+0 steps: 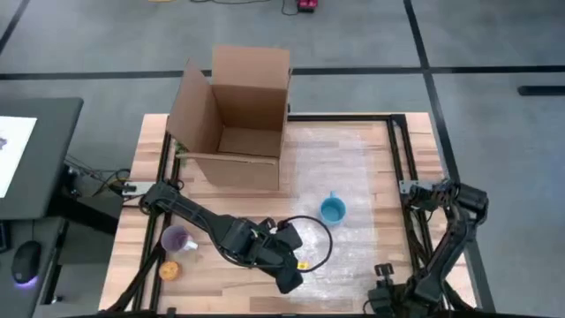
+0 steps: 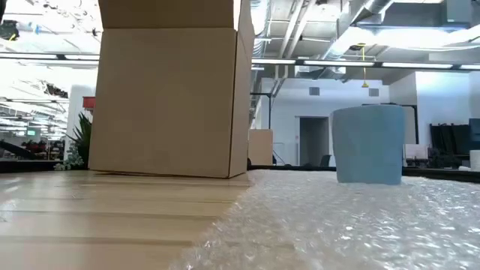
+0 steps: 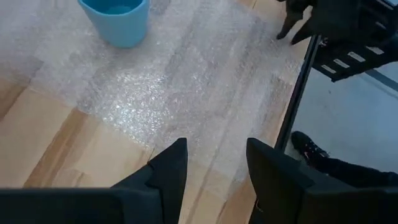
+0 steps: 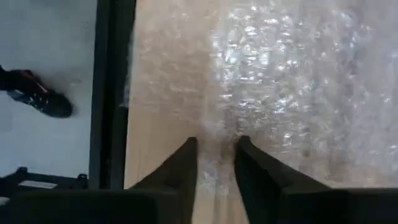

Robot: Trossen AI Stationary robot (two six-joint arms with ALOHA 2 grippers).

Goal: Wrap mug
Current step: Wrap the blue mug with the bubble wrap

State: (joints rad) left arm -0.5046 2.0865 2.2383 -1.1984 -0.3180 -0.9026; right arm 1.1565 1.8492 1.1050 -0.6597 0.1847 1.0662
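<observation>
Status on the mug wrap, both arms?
Left gripper open, over near edge of bubble wrap. Right gripper open at wrap's near right corner. Blue mug upright on wrap, untouched. Nothing blocking it.

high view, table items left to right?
Orange ball → purple cup → cardboard box → left gripper → blue mug on the bubble wrap → right gripper.
</observation>
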